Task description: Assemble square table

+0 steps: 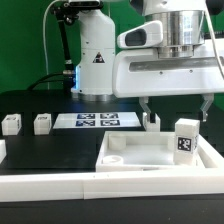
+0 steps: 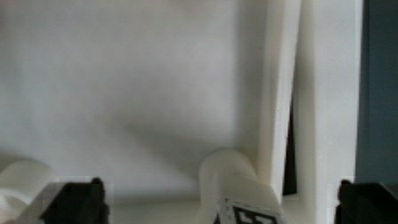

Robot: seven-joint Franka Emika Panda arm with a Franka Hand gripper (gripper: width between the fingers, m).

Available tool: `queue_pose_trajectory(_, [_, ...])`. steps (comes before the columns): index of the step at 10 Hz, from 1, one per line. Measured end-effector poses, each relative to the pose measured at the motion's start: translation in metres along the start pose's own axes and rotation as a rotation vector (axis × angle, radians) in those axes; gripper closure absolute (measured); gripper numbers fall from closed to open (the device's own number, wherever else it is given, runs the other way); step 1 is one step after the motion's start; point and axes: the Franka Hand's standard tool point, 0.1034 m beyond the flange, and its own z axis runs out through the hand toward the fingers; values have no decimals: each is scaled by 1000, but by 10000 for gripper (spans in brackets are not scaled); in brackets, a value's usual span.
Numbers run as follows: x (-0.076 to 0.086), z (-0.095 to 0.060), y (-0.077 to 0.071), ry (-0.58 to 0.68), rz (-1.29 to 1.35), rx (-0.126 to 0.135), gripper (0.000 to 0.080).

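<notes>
White slab [image 1: 140, 153] lying flat, tagged leg post [image 1: 186, 138] upright

the arm [image 1: 95, 55] runs out past the top edge of the exterior view, so its upper links are lost to me. the tags on the marker board [image 1: 96, 121] are too small to read, same for the leg posts [image 1: 42, 123] at the exterior view's left. from the wrist, the fingers [image 2: 80, 203] of the claw [image 2: 224, 203] are dark stubs cut by the frame, a tagged post [image 2: 240, 185] loses half its tag there, and the white behind is blur; whether that's the square table [image 1: 150, 152] i can't tell.
</notes>
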Motion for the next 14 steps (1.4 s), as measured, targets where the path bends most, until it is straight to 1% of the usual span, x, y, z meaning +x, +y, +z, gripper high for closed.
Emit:
queue_pose_trajectory(1, [-5,1,1,-4,-2,-1,150])
queue_pose_trajectory(2, [-14,2,1,-1,-25,-2,150])
queue_pose_trajectory(5, [-61,-2,13,-9,-81,-4,150])
queue_pose_trajectory(7, [-86,-5,17,3,-81,-2,150])
queue_pose_trajectory(9, [-98,-3,20,-8,-86,-6,150])
queue_pose_trajectory(10, [-107,-2,22,-14,-89,-8,150])
queue_pose_trajectory(11, [-113,0,23,-13,-91,-11,150])
queue_pose_trajectory(12, [-123,4,25,3,-99,-14,150])
queue_pose_trajectory(13, [-142,10,26,-2,-115,-19,150])
queue_pose_trajectory(14, [-156,15,27,-9,-126,-24,150])
